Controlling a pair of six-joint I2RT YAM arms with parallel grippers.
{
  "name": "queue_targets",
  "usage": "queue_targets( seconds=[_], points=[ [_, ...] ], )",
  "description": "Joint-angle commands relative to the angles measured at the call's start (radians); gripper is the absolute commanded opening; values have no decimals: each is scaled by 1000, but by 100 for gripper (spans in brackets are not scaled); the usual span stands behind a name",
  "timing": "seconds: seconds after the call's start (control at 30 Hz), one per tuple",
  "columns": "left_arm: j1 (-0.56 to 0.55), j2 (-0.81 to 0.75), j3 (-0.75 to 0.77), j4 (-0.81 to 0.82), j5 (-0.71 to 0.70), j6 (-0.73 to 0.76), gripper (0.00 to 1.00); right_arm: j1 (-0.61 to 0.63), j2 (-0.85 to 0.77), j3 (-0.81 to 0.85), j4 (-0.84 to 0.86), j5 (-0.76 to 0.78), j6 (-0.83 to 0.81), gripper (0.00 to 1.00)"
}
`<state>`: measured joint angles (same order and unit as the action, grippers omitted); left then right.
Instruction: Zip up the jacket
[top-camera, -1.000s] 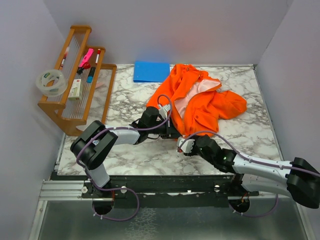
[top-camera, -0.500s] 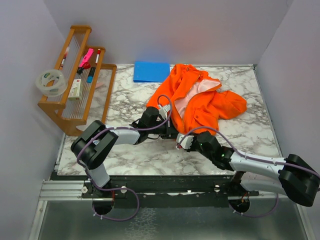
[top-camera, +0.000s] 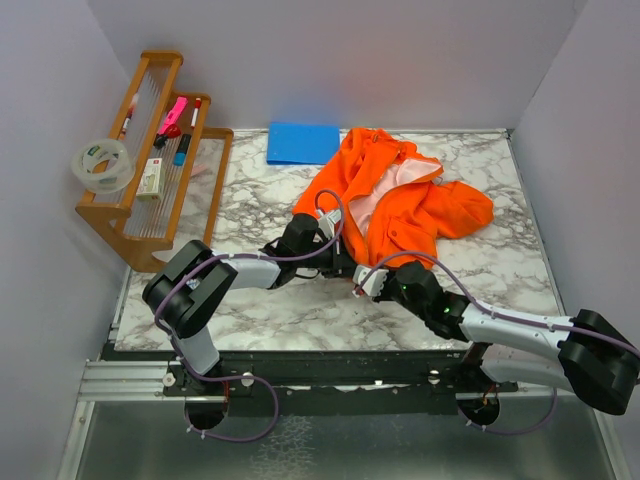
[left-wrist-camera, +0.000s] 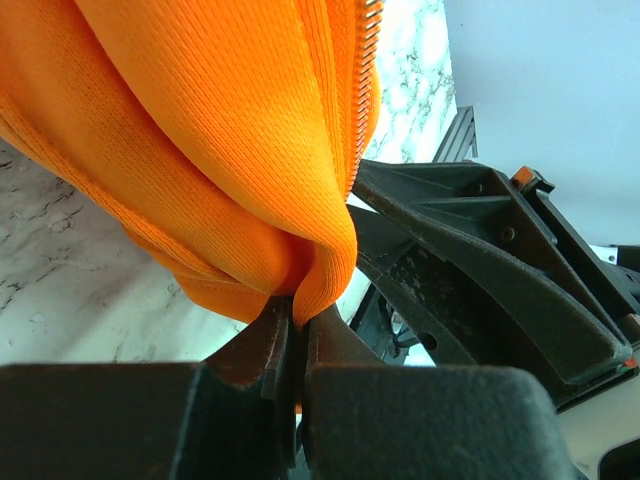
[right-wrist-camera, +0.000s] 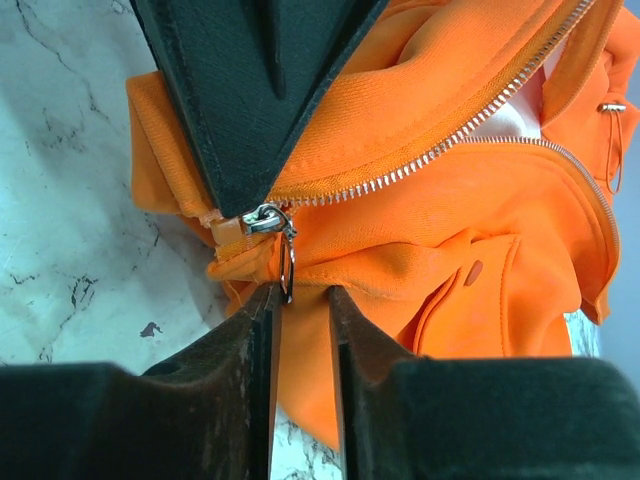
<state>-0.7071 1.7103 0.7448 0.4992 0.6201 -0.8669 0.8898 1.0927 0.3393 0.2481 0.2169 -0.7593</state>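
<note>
**Left fingers**: closed. They pinch a fold of the bottom hem of the jacket, and the orange fabric rises out of the closed tips. A row of zipper teeth runs along the fabric edge above the pinch.

**Right fingers**: nearly closed, with a narrow gap between the tips. The zipper slider sits at the bottom end of the zipper, just beyond the tips. The pull tab hangs from the slider, and its lower end reaches the mouth of the gap. The tab is not clamped, and orange fabric shows through the gap beside it. One black left finger lies over the hem directly above the slider.

**Jacket position:** it lies on the bench, right of centre, with the bottom hem toward the arms. The front is open above the slider, and pale pink lining shows between the two front panels. Both sets of fingers meet close together at the near left corner of the hem.

**Containers:** a wooden rack stands at the left edge of the bench. It holds a roll of clear tape, a pink item and a small box. A blue sheet lies flat at the back of the bench, just beside the jacket.
</note>
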Motion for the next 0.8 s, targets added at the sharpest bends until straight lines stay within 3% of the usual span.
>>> queue_targets(
  seconds=[0.0, 0.33, 0.5, 0.77],
  points=[
    [-1, 14, -8, 27, 1, 4, 0, -5, -4, 19, 55, -47, 16, 31],
    [-1, 18, -5, 29, 4, 3, 0, -6, 9, 32, 53, -101, 35, 35],
    [-1, 18, -3, 30, 6, 0, 0, -6, 22, 32, 64, -110, 37, 30],
    [-2, 26, -8, 31, 2, 8, 0, -6, -13, 54, 3, -151, 51, 12]
  ],
)
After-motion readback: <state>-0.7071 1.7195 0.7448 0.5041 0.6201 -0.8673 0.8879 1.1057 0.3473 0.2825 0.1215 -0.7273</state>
